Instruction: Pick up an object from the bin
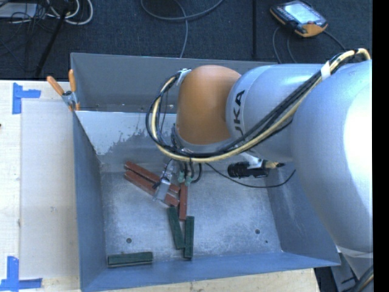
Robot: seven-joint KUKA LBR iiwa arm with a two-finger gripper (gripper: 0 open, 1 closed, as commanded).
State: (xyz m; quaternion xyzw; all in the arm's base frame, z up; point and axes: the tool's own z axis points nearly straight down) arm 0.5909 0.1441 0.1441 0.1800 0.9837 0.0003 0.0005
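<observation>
Reddish-brown bars lie under gripper, apparently touching green bars.

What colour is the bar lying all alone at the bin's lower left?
Dark green; the lone bar shows best in the camera view.

The grey metal bin has sloping walls and a flat, scuffed floor. Two reddish-brown flat sticks lie side by side on the floor near its middle, slanting down to the right. A third reddish-brown stick lies just right of them, nearly upright in the view. Below it, two dark green sticks form a narrow V, meeting near the front wall. A dark green bar lies along the front wall at the left corner. A black pen-shaped thing hangs from the arm towards the right wall
</observation>
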